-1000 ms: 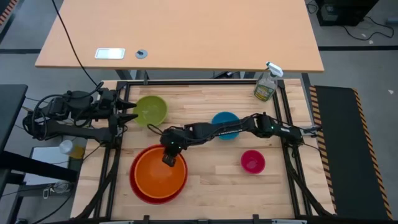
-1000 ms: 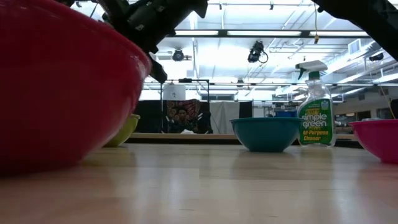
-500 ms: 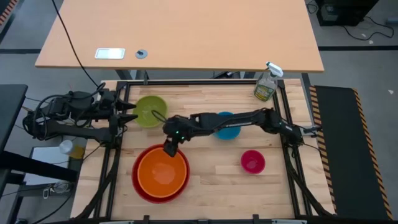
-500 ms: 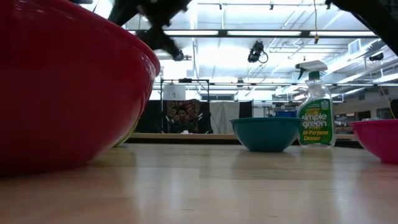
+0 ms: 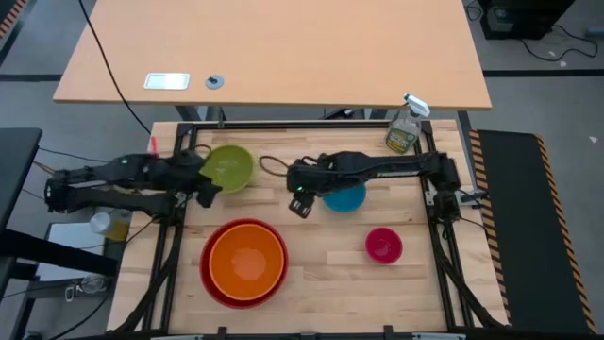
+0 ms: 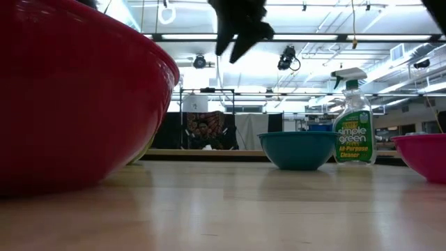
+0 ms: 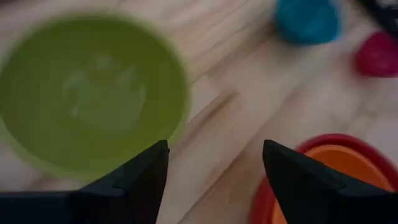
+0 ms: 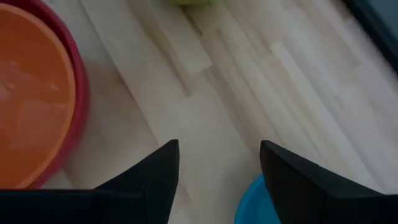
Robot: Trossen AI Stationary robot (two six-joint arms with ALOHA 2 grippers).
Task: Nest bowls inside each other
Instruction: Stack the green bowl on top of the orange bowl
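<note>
The orange bowl [image 5: 247,264] sits nested inside the large red bowl [image 5: 215,288] at the near left. The lime green bowl [image 5: 228,167] stands on the table at the far left, the blue bowl [image 5: 345,197] near the middle, the small pink bowl [image 5: 383,246] to the right. My left gripper [image 5: 205,190] hangs open beside the green bowl's near rim [image 7: 93,165], touching nothing. My right gripper [image 5: 300,207] hangs open above the bare wood between the blue bowl and the red bowl, nothing between its fingers [image 8: 140,180].
A clear spray bottle [image 5: 404,127] stands at the table's far right corner. A black frame [image 5: 283,126] runs round the table's edge. Bare wood lies between the red bowl and the pink bowl.
My right gripper has let go of the orange bowl, opened, and risen away toward the far right, to beside the blue bowl. The orange bowl stays nested in the red one. My left gripper has come down and out toward the green bowl's near rim, turning as it went.
</note>
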